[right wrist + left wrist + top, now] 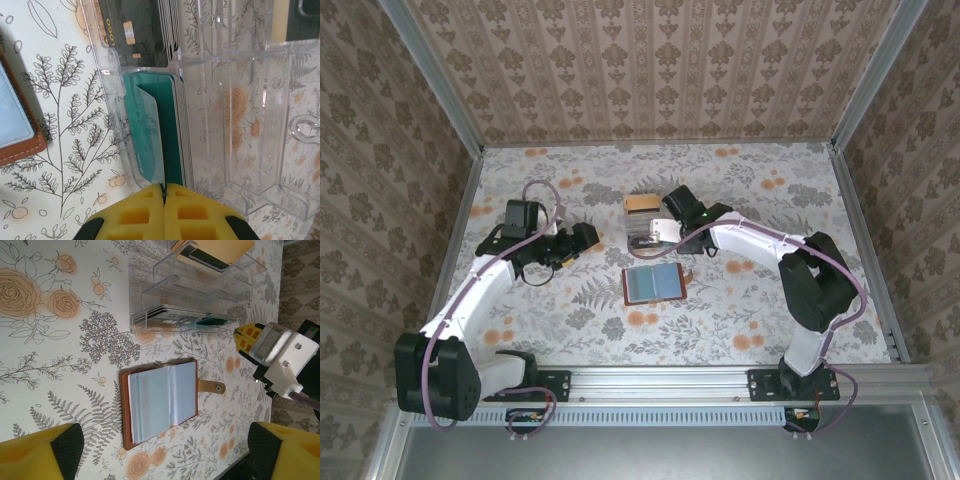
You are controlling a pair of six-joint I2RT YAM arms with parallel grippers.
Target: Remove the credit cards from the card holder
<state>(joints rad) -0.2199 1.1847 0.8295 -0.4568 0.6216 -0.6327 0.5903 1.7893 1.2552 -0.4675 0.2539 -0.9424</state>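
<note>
- Right gripper [163, 192], fingers pressed together on a teal card [147, 135], places it in the clear box [240, 100] beside stacked cards [145, 35].
- Left gripper [585, 237]: fingers apart, empty.
- Card holder [160, 400] lies open; remaining contents unclear.

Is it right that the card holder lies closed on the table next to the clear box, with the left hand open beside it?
No. The card holder lies open, not closed: the left wrist view shows its blue-grey sleeves exposed and the strap unfastened. It does lie on the table next to the clear box, with the left hand open beside it.
</note>
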